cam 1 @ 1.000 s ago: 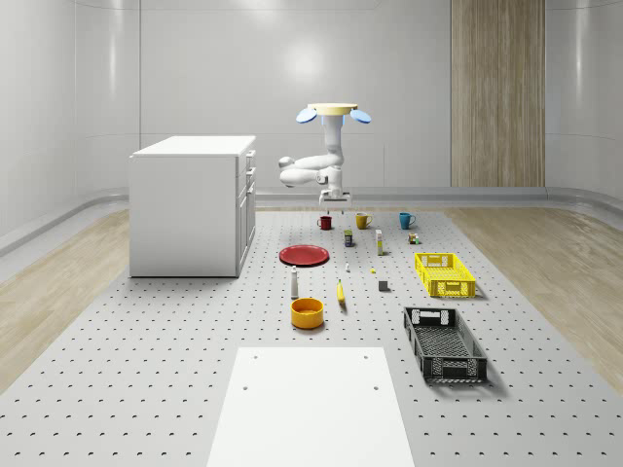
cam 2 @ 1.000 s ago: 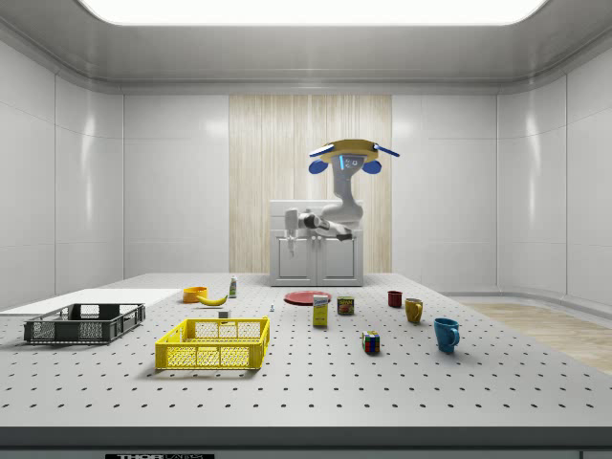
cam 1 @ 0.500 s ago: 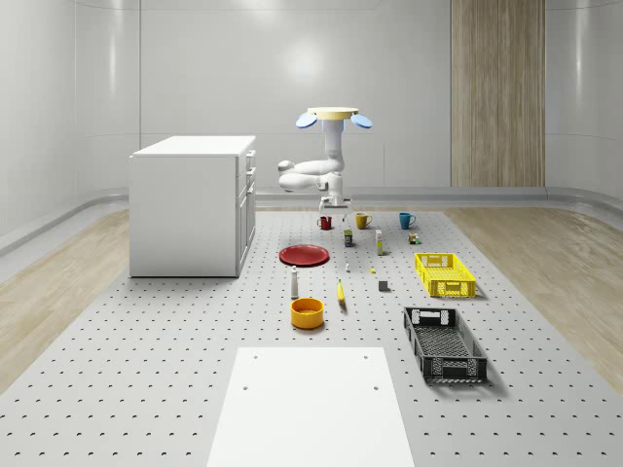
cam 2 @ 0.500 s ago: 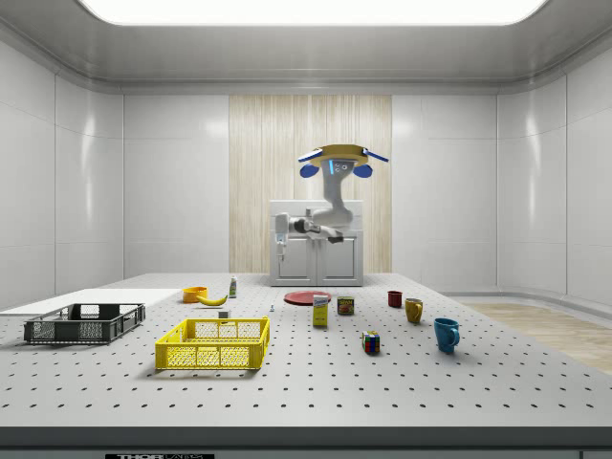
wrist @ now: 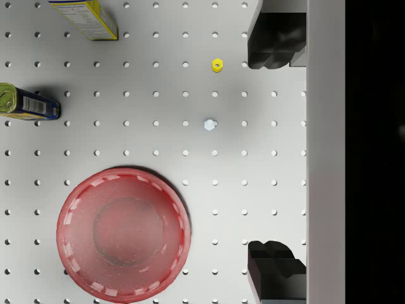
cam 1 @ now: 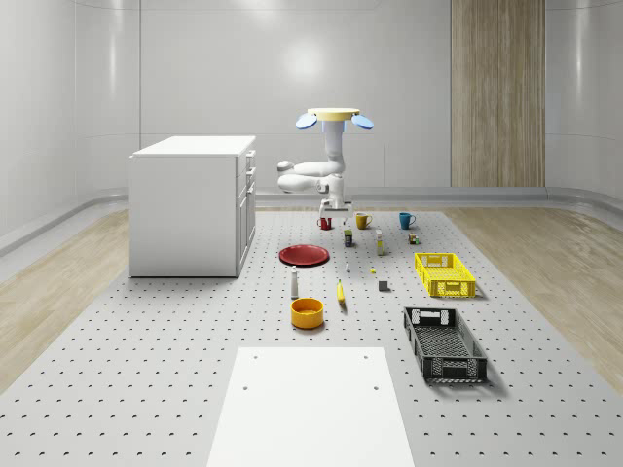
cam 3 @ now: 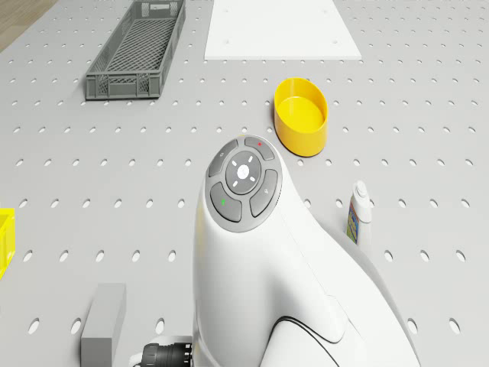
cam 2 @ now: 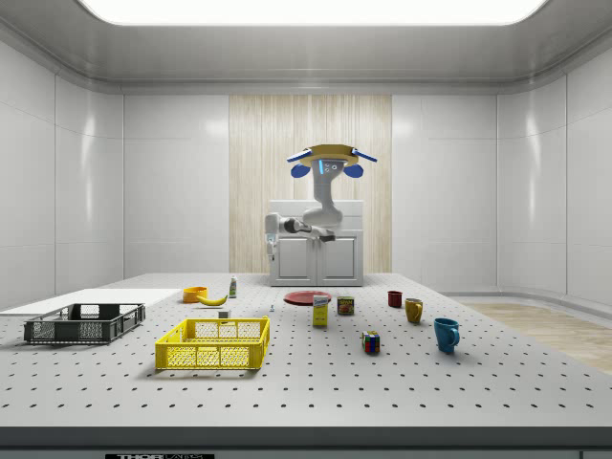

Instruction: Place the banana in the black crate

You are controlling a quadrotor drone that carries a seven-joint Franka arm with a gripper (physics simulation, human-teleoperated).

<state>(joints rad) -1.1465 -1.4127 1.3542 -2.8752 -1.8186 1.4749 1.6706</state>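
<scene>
Task barely begun, by the look of it. The banana point(cam 1: 341, 293) lies on the perforated worktop point(cam 1: 175, 370) in the middle of the whole-scene view, just right of the orange bowl point(cam 1: 307, 312) and below the small white bottle point(cam 1: 294, 283). In the side view the banana point(cam 2: 212, 300) sits in the left part of the frame, between that bowl point(cam 2: 195, 295) and the bottle point(cam 2: 232, 287). Nothing grips it.

The black crate point(cam 1: 444, 343) stands in the lower right of the whole-scene view, well apart from the banana, and looks empty. In the side view the black crate point(cam 2: 84, 322) is at far left, with the yellow crate point(cam 2: 213, 343) nearer the centre.

The drone point(cam 1: 333, 116) hovers high in the upper centre of the whole-scene view, over the far part of the worktop near the red plate point(cam 1: 305, 255) and the mugs. Its arm folds down and sideways, and the end effector point(cam 1: 332, 202) hangs well above the surface.

In the wrist view the end effector point(wrist: 276, 152) is spread wide, its two dark fingers point(wrist: 275, 41) at the upper right and lower right of the frame with bare worktop between them. Below the camera lies the red plate point(wrist: 124, 232) at lower left, a can point(wrist: 26, 103) at the left edge, and a yellow box point(wrist: 87, 18) at top left. No banana there.

Judgement: approach phase only. Left to do: bring the drone over the banana, descend, close on it, lift, carry it to the black crate, release.
</scene>
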